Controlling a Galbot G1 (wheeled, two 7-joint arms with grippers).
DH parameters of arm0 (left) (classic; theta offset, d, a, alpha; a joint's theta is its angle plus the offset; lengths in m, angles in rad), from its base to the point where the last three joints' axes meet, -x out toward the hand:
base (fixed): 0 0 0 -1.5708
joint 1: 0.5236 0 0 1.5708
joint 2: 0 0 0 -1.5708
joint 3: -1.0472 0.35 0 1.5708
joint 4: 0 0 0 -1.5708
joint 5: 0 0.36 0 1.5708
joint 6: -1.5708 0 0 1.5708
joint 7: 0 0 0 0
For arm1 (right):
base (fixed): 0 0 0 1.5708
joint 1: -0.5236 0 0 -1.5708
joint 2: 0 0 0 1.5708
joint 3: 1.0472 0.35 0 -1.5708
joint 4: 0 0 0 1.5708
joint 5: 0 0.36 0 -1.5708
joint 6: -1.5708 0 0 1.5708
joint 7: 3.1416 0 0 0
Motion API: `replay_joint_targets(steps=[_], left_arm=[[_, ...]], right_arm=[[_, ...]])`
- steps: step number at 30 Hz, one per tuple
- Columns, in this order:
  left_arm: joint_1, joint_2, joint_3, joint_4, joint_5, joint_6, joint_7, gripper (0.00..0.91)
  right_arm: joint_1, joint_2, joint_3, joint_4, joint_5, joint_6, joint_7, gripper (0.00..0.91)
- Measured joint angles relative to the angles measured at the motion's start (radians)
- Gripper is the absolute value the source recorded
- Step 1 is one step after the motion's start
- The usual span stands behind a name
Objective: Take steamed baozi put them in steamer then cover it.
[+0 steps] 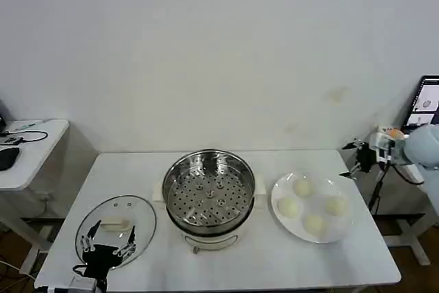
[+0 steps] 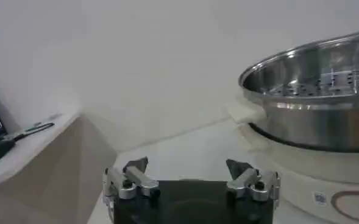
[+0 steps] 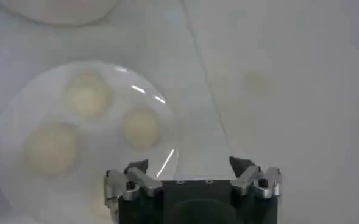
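- Your steamer [image 1: 209, 195] stands at the middle of the white table [image 1: 274, 265], uncovered, so you can look straight down onto its perforated tray. It sits on a white base with a handle sticking out toward the robot's left.
- The cover [image 1: 115, 228] lies flat on the table to the steamer's left, near the front edge, with its cream-white handle at the centre facing up. It is apart from the steamer.
- Your left gripper [image 1: 107, 240] is at the front left of the table, right over the near part of the cover. Its fingers are spread wide and grip nothing.
- In the left wrist view you see that same left gripper [image 2: 191, 173] with both fingertips held well apart, and the steamer [image 2: 316, 91] rising just beyond it.
- The four steamed baozi [image 1: 312, 206] rest on a white plate [image 1: 280, 193] to the right of the steamer, grouped together and none of them inside the steamer.
- Your right gripper [image 1: 354, 161] is raised off the right side of the table, beyond the plate's far right edge and clear of the buns.
- In the right wrist view the right gripper [image 3: 190, 173] looks down with its fingers wide apart and empty. Below it you can see the plate [image 3: 161, 97] with the steamed baozi [image 3: 88, 94] on it.
- A second, smaller white table [image 1: 41, 149] stands to the left.
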Motion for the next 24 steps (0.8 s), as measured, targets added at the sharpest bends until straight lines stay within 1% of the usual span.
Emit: replay_joint_targets(steps=[4,9,14,24], left_arm=[[0.002,-0.002,-0.005,-0.008,0.000,0.001,0.001,0.907],[0.003,-0.004,-0.007,-0.010,0.001,0.002,0.002,0.907],[0.002,-0.005,-0.006,-0.005,0.006,0.002,0.004,0.907],[0.002,-0.007,-0.004,0.002,0.008,0.003,0.005,0.907]], right_arm=[[0.053,0.053,-0.069,-0.080,-0.049,0.042,-0.027,0.907],[0.082,0.119,-0.109,-0.172,-0.107,0.095,-0.038,0.907],[0.097,0.182,-0.123,-0.262,-0.158,0.142,-0.038,0.907],[0.098,0.290,-0.124,-0.387,-0.230,0.183,-0.020,0.907]])
